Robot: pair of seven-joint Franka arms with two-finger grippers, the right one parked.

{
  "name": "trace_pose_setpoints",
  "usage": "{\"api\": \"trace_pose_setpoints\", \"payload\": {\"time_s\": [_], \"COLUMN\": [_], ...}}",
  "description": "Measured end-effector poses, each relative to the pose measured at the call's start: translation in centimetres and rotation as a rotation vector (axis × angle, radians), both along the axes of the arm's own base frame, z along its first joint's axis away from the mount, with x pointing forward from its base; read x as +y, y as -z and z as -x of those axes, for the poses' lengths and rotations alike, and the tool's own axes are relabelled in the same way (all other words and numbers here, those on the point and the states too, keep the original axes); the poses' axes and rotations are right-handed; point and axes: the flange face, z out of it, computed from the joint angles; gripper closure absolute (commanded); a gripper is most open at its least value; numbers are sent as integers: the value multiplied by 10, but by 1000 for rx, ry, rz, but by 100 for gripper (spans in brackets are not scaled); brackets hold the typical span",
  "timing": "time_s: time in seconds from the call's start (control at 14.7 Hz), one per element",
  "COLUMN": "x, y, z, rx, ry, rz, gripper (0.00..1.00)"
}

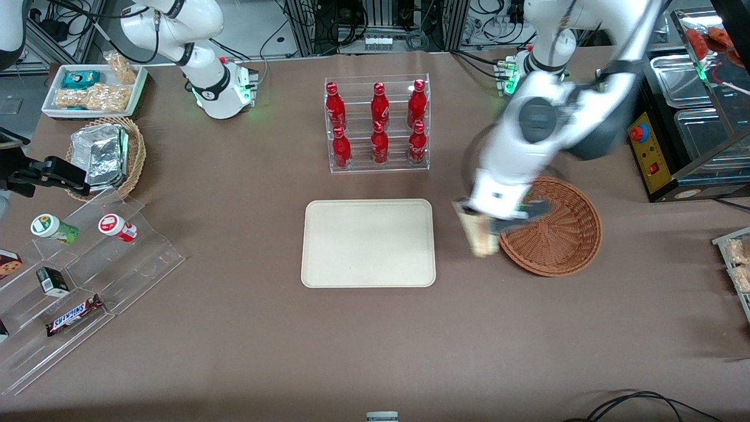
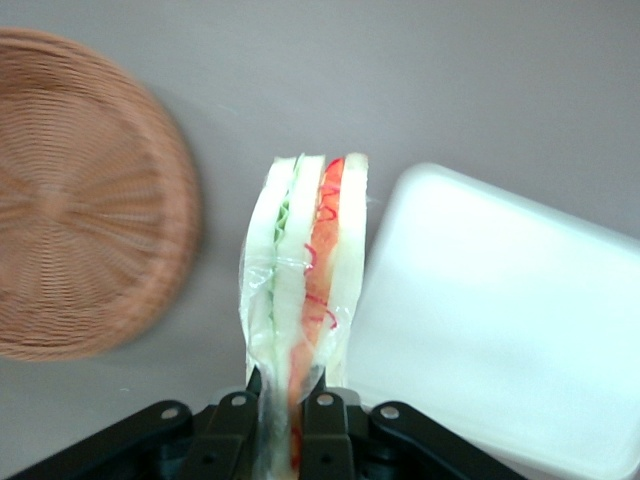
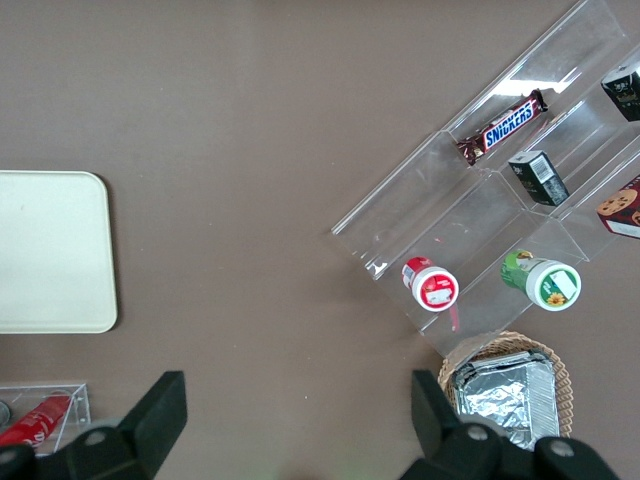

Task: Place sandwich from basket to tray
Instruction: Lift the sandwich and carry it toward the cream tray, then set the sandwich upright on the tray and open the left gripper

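The sandwich hangs in the air between the basket and the tray, lifted clear of both. It is wrapped in clear film, and the wrist view shows its cut edge with white bread, a green layer and an orange-red layer. The gripper holds it from above: the two black fingers are closed on the end of the wedge, pressing it from both flat sides, and the rest of the sandwich sticks out past them. In the front view the sandwich shows just beside the basket's rim, over bare brown counter, near the tray's short edge but not over it. The basket sits toward the working arm's end of the counter; the tray lies at the middle, flat and plain. A clear rack of red bottles stands farther from the front camera than the tray.
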Motion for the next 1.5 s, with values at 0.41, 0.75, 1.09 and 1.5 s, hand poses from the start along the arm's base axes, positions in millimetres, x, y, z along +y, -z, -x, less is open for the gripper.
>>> {"api": "trace_pose_setpoints", "payload": {"time_s": [0.41,0.75,1.09,1.5], "x": [-152,-198,-202,-100], "y": [115,163,156,-38], "z": [5,19,4,-47], "rx": [60,34,5,2], "ry": [200,262,241,60], "rz": [70,75,18,-85], "gripper": [82,31,0,0]}}
